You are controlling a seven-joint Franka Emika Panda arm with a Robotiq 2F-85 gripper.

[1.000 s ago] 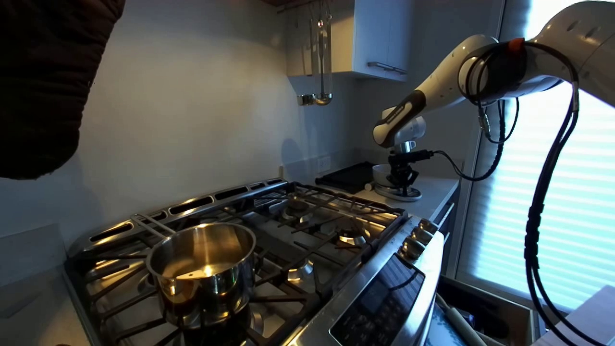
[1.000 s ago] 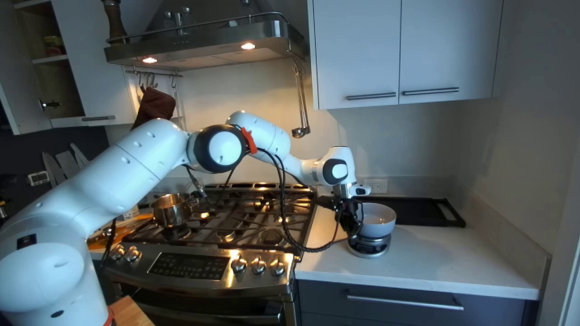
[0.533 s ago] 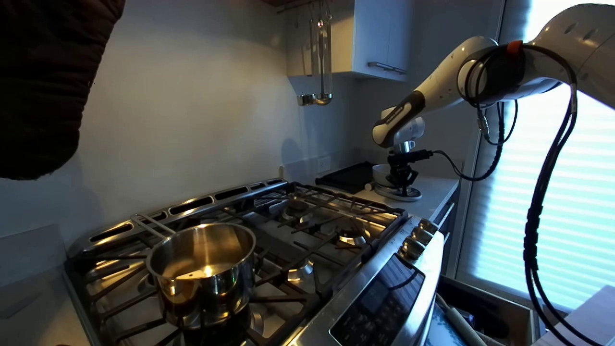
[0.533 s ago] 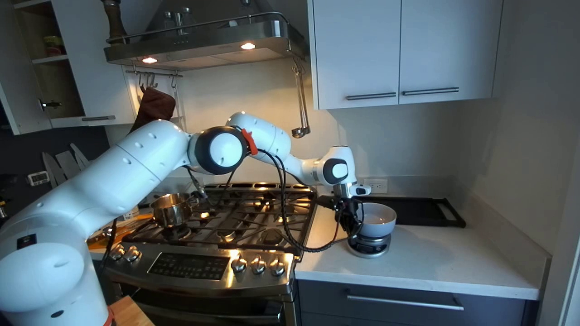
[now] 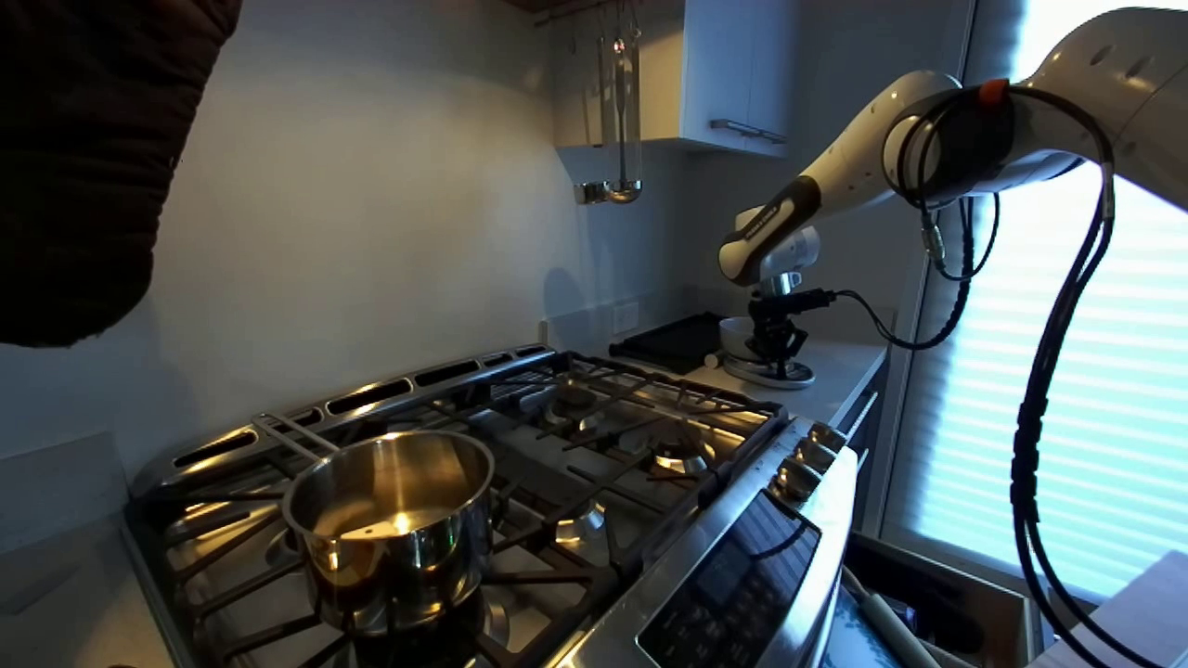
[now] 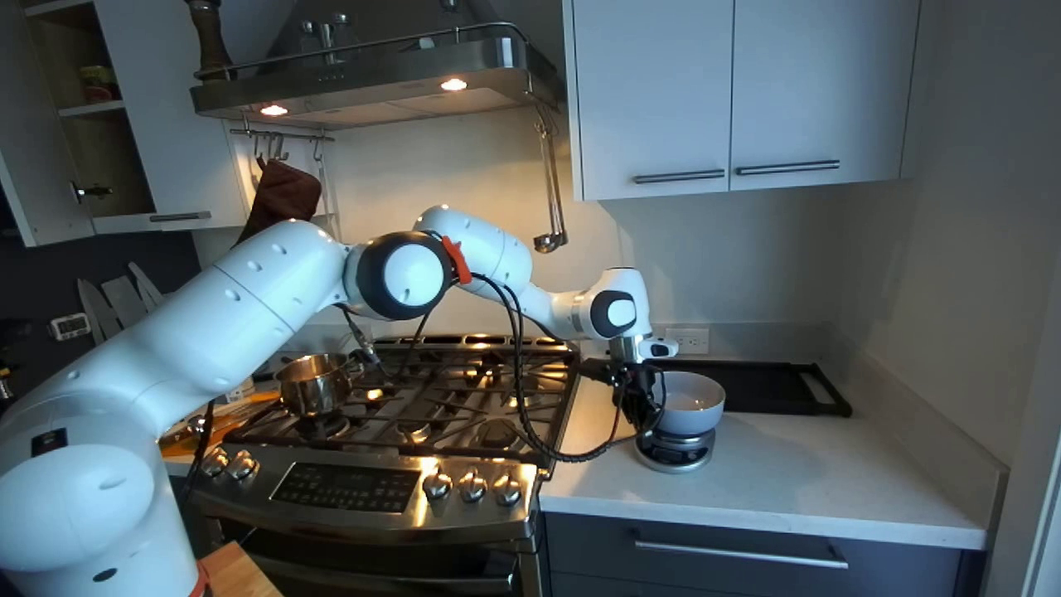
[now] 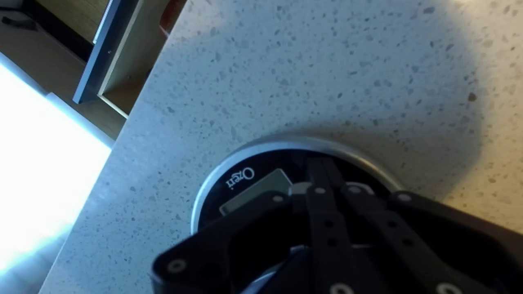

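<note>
Robot arm (image 6: 236, 319) links sit slightly lower than one second ago, a dip just noticeable at the elbow (image 6: 412, 273) in both exterior views; the gripper (image 7: 325, 161), bowl (image 6: 695, 406) and scale (image 6: 675, 454) show no visible shift.

Gripper state: fingers together, pointing downward, nothing visible between them. Brought together, they form a narrow tip, which suits the limited space between the bowl and the near rim of the scale. Per the wrist view, this tip lies over the dark panel (image 7: 214, 200) of the scale, just beside the display (image 7: 256, 192). Contact with the panel or with the bowl cannot be confirmed.

Scale position: flat on the counter (image 6: 796, 481), near the stove (image 6: 381, 524). Its panel faces the counter's front edge, presumably for reading from that side.

Bowl position: upright on top of the scale, apparently centred so that the platform bears its full weight. Contents cannot be made out.

Surrounding items: the saucepan (image 5: 399, 566) stands on the stove's end farther from the scale, its handle (image 5: 306, 434) turned toward the wall (image 6: 721, 265), which keeps it clear of the front. A black tray (image 6: 758, 385) lies flat behind the bowl. Cables (image 5: 1026, 455) hang in slack loops, presumably to let the wrist turn freely.
</note>
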